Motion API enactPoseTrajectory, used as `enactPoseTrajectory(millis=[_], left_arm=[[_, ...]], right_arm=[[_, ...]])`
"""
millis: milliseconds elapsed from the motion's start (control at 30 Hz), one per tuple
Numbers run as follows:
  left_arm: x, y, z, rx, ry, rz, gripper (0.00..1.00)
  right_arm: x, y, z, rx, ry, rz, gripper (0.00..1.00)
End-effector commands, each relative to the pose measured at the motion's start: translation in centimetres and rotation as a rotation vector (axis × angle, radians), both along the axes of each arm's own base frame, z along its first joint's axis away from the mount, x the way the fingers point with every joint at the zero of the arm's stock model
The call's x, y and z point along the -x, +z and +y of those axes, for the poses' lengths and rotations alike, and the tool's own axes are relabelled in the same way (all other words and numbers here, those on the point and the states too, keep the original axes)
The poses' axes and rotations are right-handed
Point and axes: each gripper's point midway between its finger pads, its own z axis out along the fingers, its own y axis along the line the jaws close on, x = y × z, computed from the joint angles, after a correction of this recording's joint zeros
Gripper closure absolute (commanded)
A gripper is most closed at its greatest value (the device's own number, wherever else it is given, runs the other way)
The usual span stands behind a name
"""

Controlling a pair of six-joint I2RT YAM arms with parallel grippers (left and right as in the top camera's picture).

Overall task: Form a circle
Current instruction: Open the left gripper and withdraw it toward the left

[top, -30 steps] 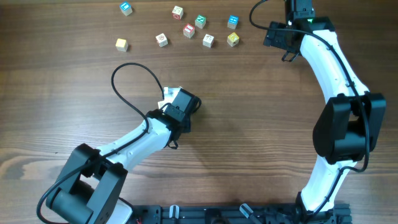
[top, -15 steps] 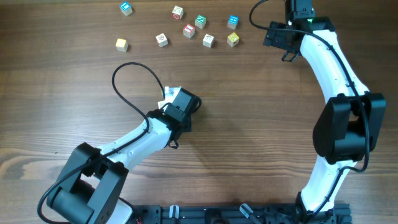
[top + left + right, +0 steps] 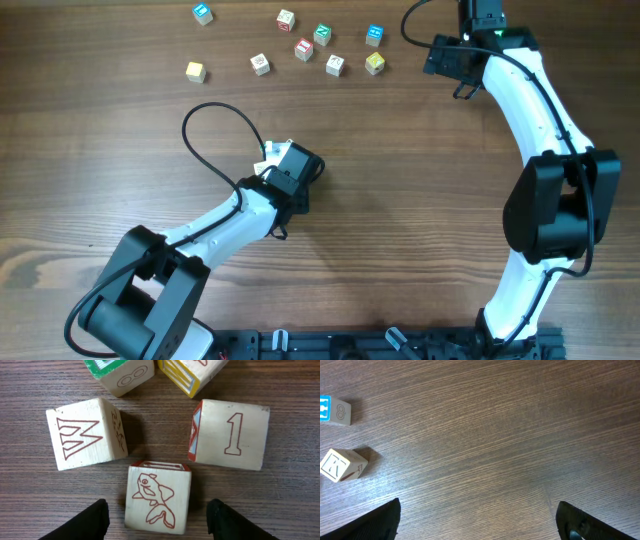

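In the left wrist view the circle is a tight ring of five small wooden cubes. A green-faced cube and a yellow-edged cube sit at the top. A cube marked "1" is on the right and a W cube on the left. A fish cube is nearest me. My left gripper is open astride the fish cube, with a gap of bare table on each side. From overhead the left gripper hides the ring. My right gripper is open over bare wood.
Several loose letter cubes lie scattered along the table's far side, among them a blue-faced one, a green one and a yellow one. The right gripper hovers just right of them. A black cable loops beside the left arm.
The left arm's base end and its cable loop have shifted very slightly. The right arm and the scattered cubes have not moved.
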Motion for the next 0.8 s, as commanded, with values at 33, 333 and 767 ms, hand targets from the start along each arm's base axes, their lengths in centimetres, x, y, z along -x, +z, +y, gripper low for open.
enactPoseTrajectory(millis=[33,333,767], left_arm=[[-0.6,1.5,-0.4,0.033,0.004,-0.039,0.34],[-3.5,13.6,2.2,0.131,0.118,-0.406,0.28],[-2.5,8.1,5.3,0.275,0.300,-0.128,0.69]], right_arm=[[-0.4,1.1,-0.2,0.017,-0.004,-0.028,0.00],[-0.4,1.1,-0.2,0.017,-0.005,-0.028,0.00],[-0.4,1.1,-0.2,0.017,-0.004,-0.028,0.00]])
